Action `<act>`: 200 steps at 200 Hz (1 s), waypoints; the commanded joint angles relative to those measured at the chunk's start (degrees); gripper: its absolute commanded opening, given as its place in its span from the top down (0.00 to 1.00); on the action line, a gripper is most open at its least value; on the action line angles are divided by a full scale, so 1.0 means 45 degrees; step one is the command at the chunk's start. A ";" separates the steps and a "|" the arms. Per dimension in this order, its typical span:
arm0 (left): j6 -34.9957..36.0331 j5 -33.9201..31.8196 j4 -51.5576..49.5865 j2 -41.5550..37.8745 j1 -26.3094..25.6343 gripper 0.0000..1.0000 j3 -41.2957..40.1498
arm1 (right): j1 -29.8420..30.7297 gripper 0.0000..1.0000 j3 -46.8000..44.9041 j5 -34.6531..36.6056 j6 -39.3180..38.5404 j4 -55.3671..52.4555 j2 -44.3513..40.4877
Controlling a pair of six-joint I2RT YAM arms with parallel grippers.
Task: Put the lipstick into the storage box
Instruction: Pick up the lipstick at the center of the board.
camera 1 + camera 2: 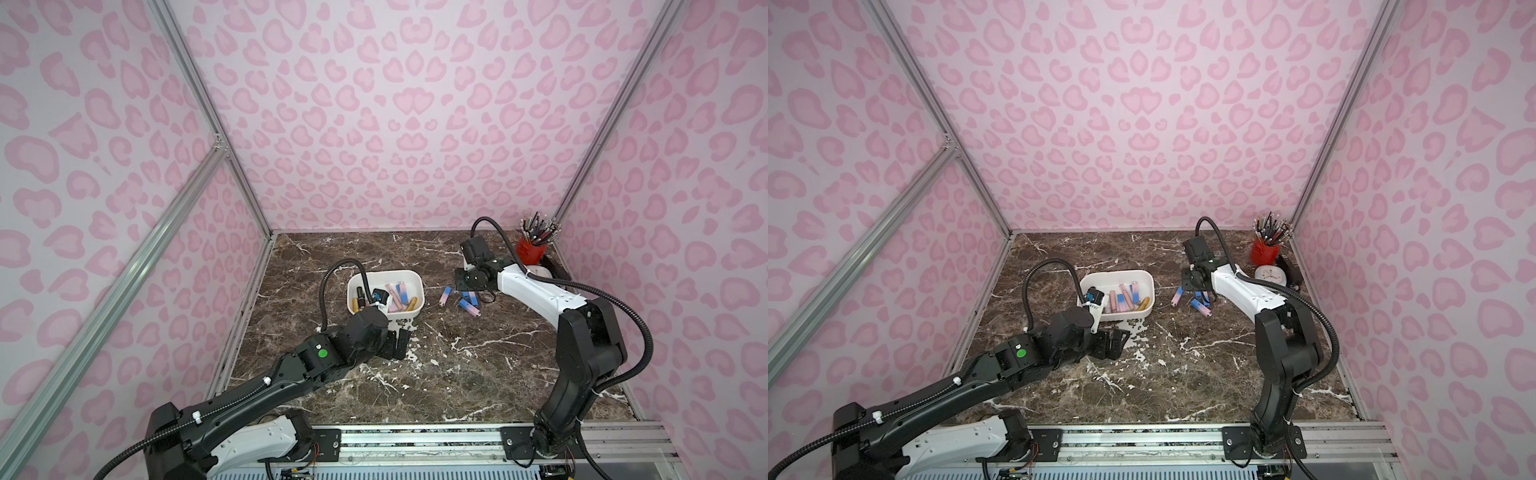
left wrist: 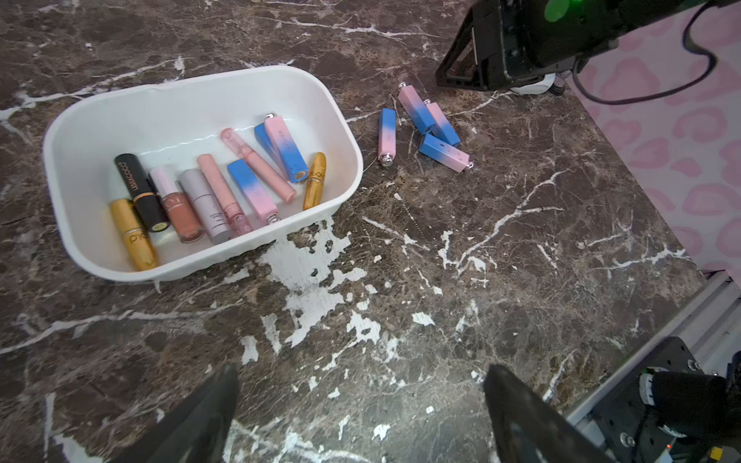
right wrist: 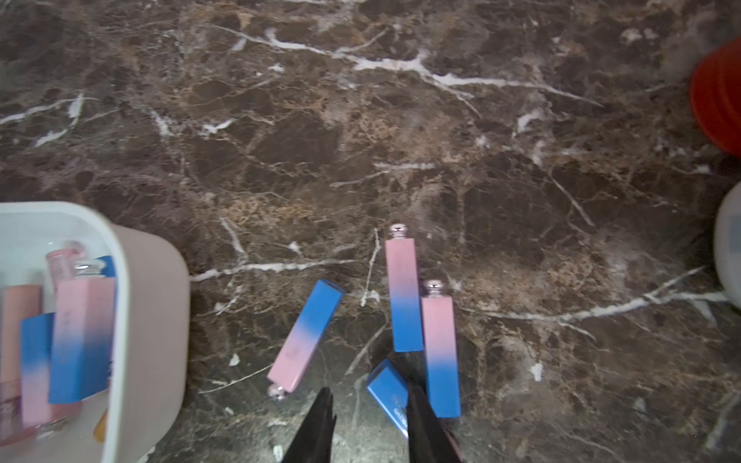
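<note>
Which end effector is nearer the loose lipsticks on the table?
Right. The right end effector hovers directly over the loose lipsticks; the left end effector sits open in front of the box, well off to their side.

In the right wrist view the storage box (image 3: pixel 160 300) runs off the edge, its lipsticks (image 3: pixel 80 340) blurred. A blue lipstick (image 3: pixel 383 387) lies partly hidden behind the fingers (image 3: pixel 425 425).
</note>
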 commanded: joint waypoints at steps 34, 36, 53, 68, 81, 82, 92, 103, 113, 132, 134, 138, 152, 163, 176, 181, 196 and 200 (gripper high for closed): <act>0.0254 0.0998 0.1582 0.1704 -0.0023 0.02 0.0753 | -0.0985 0.68 -0.0890 -0.0406 -0.0194 0.1018 0.0409; 0.0279 0.1016 0.1592 0.1783 -0.0022 0.02 0.0786 | -0.1021 0.68 -0.0906 -0.0406 -0.0194 0.1039 0.0414; 0.0476 0.1206 0.1480 0.2486 -0.0023 0.02 0.1273 | -0.1191 0.68 -0.1045 -0.0498 -0.0211 0.1184 0.0482; 0.0634 0.1395 0.1413 0.2991 -0.0032 0.02 0.1705 | -0.1324 0.68 -0.1127 -0.0580 -0.0244 0.1279 0.0550; 0.0712 0.1476 0.1474 0.3290 -0.0023 0.02 0.1951 | -0.1394 0.68 -0.1111 -0.0633 -0.0287 0.1280 0.0664; 0.0718 0.1467 0.1476 0.3308 -0.0022 0.02 0.1963 | -0.1396 0.68 -0.1112 -0.0627 -0.0289 0.1280 0.0677; 0.0762 0.1550 0.1571 0.3452 -0.0023 0.02 0.2079 | -0.1446 0.68 -0.1106 -0.0640 -0.0333 0.1297 0.0761; 0.0782 0.1613 0.1660 0.3587 -0.0041 0.02 0.2159 | -0.1503 0.68 -0.1071 -0.0627 -0.0389 0.1261 0.0853; 0.0820 0.1650 0.1726 0.3694 -0.0041 0.02 0.2206 | -0.1544 0.68 -0.1056 -0.0659 -0.0437 0.1261 0.0936; 0.0860 0.1729 0.1703 0.3922 -0.0040 0.02 0.2343 | -0.1637 0.68 -0.1053 -0.0713 -0.0486 0.1254 0.1043; 0.0861 0.1741 0.1700 0.3944 -0.0032 0.02 0.2355 | -0.1648 0.68 -0.1064 -0.0712 -0.0487 0.1268 0.1042; 0.0878 0.1764 0.1693 0.3973 -0.0037 0.02 0.2382 | -0.1677 0.68 -0.1055 -0.0728 -0.0487 0.1262 0.1067; 0.0899 0.1771 0.1631 0.4026 -0.0043 0.02 0.2424 | -0.1691 0.68 -0.1056 -0.0758 -0.0489 0.1331 0.1154; 0.0909 0.1732 0.1623 0.3999 -0.0025 0.02 0.2407 | -0.1692 0.68 -0.1025 -0.0814 -0.0487 0.1361 0.1262; 0.0936 0.1659 0.1607 0.3936 -0.0035 0.02 0.2370 | -0.1700 0.68 -0.0948 -0.0882 -0.0470 0.1364 0.1401; 0.0936 0.1636 0.1614 0.3922 -0.0034 0.02 0.2349 | -0.1691 0.68 -0.0919 -0.0897 -0.0467 0.1356 0.1455; 0.0974 0.1529 0.1583 0.3912 -0.0025 0.02 0.2305 | -0.1691 0.68 -0.0830 -0.0906 -0.0467 0.1331 0.1605; 0.0985 0.1508 0.1590 0.3912 -0.0036 0.02 0.2297 | -0.1691 0.68 -0.0823 -0.0895 -0.0484 0.1338 0.1622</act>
